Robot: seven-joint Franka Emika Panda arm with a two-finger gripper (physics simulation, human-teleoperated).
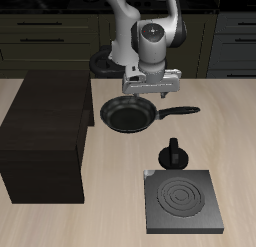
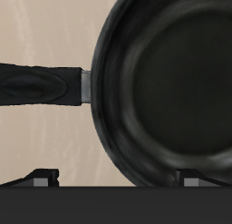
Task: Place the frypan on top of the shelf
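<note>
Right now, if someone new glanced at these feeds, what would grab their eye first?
Probably the frypan, glossy black, directly under the gripper beside the shelf; whether it is lifted or gripped cannot be told. In the wrist view the pan fills most of the picture, its long handle pointing left. Next, the square burner plate near the table's front edge, with a small black stove knob just behind it.

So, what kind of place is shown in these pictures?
Probably a kitchen, as a simulator renders it: dark cabinets with bar handles behind a wooden table, a burner plate, and a frypan.
</note>
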